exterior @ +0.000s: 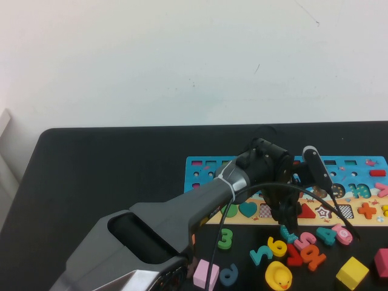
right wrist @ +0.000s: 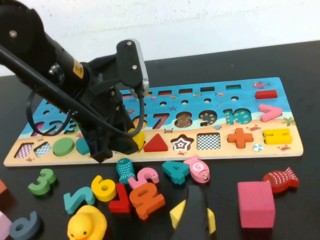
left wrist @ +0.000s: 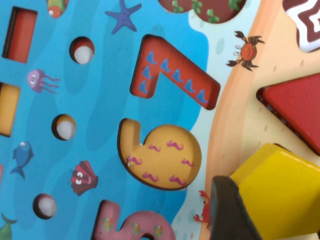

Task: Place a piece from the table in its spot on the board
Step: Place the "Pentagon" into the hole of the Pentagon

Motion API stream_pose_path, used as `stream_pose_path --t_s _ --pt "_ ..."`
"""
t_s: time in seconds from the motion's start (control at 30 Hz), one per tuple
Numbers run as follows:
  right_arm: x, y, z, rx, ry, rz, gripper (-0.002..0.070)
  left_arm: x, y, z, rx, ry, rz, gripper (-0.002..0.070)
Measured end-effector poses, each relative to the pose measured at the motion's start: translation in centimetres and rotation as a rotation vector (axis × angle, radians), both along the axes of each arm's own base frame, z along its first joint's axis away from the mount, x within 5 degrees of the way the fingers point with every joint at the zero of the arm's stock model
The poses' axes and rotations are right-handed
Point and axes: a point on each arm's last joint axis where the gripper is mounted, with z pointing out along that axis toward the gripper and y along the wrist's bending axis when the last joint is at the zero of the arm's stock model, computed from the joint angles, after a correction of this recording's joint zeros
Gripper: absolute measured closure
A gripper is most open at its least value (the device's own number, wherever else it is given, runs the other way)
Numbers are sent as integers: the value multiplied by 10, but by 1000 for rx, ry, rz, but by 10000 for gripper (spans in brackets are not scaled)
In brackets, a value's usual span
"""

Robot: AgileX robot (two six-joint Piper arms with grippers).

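Over the puzzle board's (right wrist: 280, 150) tan near strip, just beside the red triangle (right wrist: 155, 144), the left gripper (right wrist: 125, 145) clamps the yellow pentagon piece (left wrist: 280, 192) between its fingers. Right gripper (right wrist: 192, 220) hovers over the table's (exterior: 109, 170) near edge; I cannot tell its jaws.

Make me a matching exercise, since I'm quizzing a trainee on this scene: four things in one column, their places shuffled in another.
1 yellow pentagon piece
2 red triangle
3 rubber duck
4 right gripper

A seated in the board
B standing on the table
C hovering on the near side of the loose numbers
D held by the left gripper over the board's tan strip

Pairs: 1-D, 2-A, 3-B, 4-C.
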Motion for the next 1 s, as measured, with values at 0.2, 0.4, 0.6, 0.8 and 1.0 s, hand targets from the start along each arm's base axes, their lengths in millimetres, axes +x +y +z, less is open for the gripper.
stream_pose_path --t_s 0.2,0.4,0.6,0.8,1.0 --pt "0 0 0 0 0 0 83 0 0 0 0 0 0 360" --pt "0 0 0 0 0 0 83 0 0 0 4 -1 -1 279" --pt "0 0 0 0 0 0 83 1 1 0 10 -6 1 253" --pt "0 0 0 0 0 0 83 1 3 3 28 -7 -5 255" --pt "0 0 0 0 0 0 83 3 4 4 42 -33 -14 291"
